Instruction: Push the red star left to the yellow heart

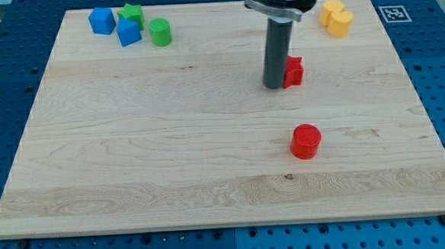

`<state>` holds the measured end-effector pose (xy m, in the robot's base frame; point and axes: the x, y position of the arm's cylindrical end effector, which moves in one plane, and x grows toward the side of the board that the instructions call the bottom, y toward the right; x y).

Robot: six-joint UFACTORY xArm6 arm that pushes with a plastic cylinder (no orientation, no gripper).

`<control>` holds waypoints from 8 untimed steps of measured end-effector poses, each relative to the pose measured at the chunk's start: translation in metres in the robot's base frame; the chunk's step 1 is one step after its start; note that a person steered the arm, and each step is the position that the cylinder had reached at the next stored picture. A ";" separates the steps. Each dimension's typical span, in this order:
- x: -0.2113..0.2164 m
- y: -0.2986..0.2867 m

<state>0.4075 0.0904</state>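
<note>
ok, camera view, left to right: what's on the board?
Blue block → second blue block → green cylinder → my tip, touching the left side of the red star → red cylinder → yellow heart. The green star overlaps the blue blocks, so it is left out.

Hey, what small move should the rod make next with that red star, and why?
Probably a short push toward the view's upper right. My tip sits against the left side of the red star, and the yellow heart lies up and right of it, so pushing from here drives the star toward the heart.
</note>
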 end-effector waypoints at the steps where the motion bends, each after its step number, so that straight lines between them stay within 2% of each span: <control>1: -0.003 0.028; 4: -0.036 0.086; 8: -0.096 0.091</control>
